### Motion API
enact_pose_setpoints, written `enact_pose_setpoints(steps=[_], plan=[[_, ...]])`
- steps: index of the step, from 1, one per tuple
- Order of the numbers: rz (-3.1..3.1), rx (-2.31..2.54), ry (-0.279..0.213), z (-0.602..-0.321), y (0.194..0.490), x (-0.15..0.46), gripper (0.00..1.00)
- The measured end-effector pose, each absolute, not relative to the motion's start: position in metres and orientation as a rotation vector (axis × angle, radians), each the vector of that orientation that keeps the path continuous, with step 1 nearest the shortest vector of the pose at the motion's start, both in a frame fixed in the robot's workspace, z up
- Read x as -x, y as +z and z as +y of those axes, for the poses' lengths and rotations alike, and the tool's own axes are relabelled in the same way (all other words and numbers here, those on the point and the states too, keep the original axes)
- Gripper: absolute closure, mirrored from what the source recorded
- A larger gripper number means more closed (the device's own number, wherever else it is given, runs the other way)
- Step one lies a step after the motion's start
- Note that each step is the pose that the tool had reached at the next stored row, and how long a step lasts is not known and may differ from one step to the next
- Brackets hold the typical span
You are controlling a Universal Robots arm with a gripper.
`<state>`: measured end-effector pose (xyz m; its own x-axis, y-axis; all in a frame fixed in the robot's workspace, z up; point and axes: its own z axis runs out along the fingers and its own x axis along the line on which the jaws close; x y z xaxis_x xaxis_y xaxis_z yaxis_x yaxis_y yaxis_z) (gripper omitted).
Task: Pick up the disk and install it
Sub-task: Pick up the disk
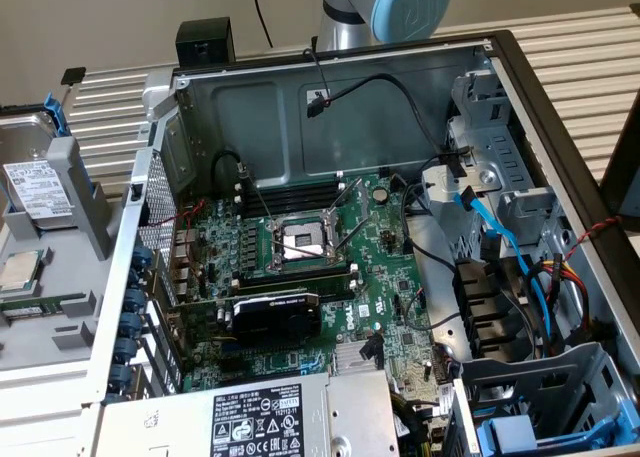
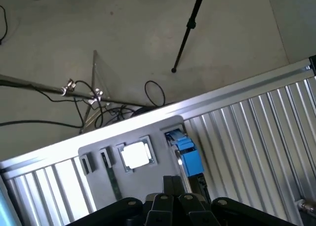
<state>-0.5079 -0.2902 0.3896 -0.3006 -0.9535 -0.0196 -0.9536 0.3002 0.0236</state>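
Facing the tray (image 2: 158, 129), the pincer (image 2: 173, 180) is seen shut and empty; the disk (image 1: 35, 182) stands slotted there beside the chip (image 2: 136, 155); if lowered shut, the disk's edge could be struck, not gripped.

I look into an open computer case (image 1: 300, 87). Its motherboard (image 1: 390, 267) carries an open CPU socket (image 1: 300, 242), with a black graphics card (image 1: 275, 312) between that and the labelled power supply (image 1: 270, 417). Outside, on the exterior view's left, a CPU chip (image 1: 22, 269) rests in a grey tray (image 1: 60, 322).
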Motion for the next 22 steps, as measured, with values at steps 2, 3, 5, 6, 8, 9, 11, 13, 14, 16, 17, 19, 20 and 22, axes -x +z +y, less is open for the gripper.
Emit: enact_pose_setpoints(steps=[2, 3, 5, 6, 8, 9, 11, 13, 14, 16, 17, 19, 20, 22], plan=[[2.5, 1.9, 0.048, -0.2901, 0.3897, 0.5075, 0.89], [2.489, 1.915, 0.048, -0.2901, 0.3897, 0.507, 0.89], [2.482, 1.923, 0.048, -0.2902, 0.3896, 0.5065, 0.89], [2.483, 1.923, 0.048, -0.2902, 0.3896, 0.5065, 0.89], [2.483, 1.923, 0.048, -0.2902, 0.3896, 0.5065, 0.89], [2.483, 1.923, 0.048, -0.2902, 0.3896, 0.5065, 0.89], [2.482, 1.924, 0.048, -0.2902, 0.3896, 0.5064, 0.89], [2.47, 1.94, 0.049, -0.2902, 0.3896, 0.5058, 0.89], [2.457, 1.956, 0.048, -0.2902, 0.3895, 0.5057, 0.89], [2.432, 1.988, 0.048, -0.2902, 0.3896, 0.5053, 0.89], [2.42, 2.002, 0.048, -0.2902, 0.3895, 0.505, 0.89], [2.404, 2.021, 0.048, -0.2902, 0.3896, 0.5041, 0.89], [2.4, 2.027, 0.048, -0.29, 0.3896, 0.5033, 0.89], [2.395, 2.032, 0.047, -0.2898, 0.3896, 0.5022, 0.89]])
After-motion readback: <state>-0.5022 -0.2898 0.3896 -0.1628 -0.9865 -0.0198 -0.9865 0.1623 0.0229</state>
